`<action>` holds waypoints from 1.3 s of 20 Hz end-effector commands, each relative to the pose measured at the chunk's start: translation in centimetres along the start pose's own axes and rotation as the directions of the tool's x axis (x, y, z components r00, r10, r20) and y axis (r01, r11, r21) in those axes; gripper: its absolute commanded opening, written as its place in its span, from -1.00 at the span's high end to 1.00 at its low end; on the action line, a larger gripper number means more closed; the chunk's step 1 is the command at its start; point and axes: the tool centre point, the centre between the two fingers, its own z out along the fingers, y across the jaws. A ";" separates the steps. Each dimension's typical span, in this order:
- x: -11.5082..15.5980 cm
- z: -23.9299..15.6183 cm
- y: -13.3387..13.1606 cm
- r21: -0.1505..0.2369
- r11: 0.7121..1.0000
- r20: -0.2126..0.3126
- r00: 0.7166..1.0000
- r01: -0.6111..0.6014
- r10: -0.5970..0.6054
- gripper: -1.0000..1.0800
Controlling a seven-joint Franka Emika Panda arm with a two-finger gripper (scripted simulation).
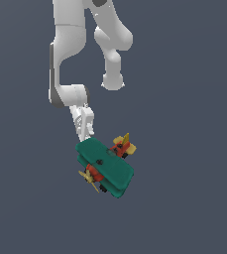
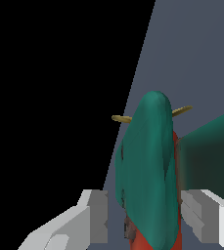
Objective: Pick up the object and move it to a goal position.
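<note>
hand [image 2: 144,215]: at toy biplane [image 1: 105,166] wing, contact unclear | plane tilted | no writing legible

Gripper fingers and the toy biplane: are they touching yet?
Cannot tell. In the wrist view the fingers flank the toy biplane, but whether they touch it is not clear; the exterior view hides the fingertips behind the wing.

Under me is only a plain dark grey-blue surface [image 1: 194,198]. I cannot tell whether the toy biplane [image 1: 107,166] rests on it.
</note>
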 end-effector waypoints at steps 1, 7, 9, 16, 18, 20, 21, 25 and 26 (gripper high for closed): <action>0.0 0.0 0.0 0.000 1.000 -0.001 1.000 0.001 -0.001 -0.23; 0.0 0.0 0.0 0.000 1.000 -0.001 1.000 0.001 -0.001 -0.23; 0.2 0.0 -0.1 0.001 1.000 -0.003 1.000 0.007 -0.007 -0.23; 0.8 -0.3 0.0 -0.001 0.999 -0.024 0.999 0.034 -0.034 -0.23; 1.0 -0.4 0.1 -0.002 0.999 -0.034 0.999 0.035 -0.035 -0.23; 1.2 -0.6 0.3 -0.004 0.999 -0.046 0.998 0.038 -0.039 -0.23; 1.3 -0.6 0.4 -0.006 0.999 -0.053 0.998 0.041 -0.042 -0.23; 1.8 -1.0 0.7 -0.011 0.999 -0.081 0.995 0.051 -0.052 -0.23; 1.9 -1.0 0.8 -0.012 0.999 -0.087 0.995 0.053 -0.054 -0.23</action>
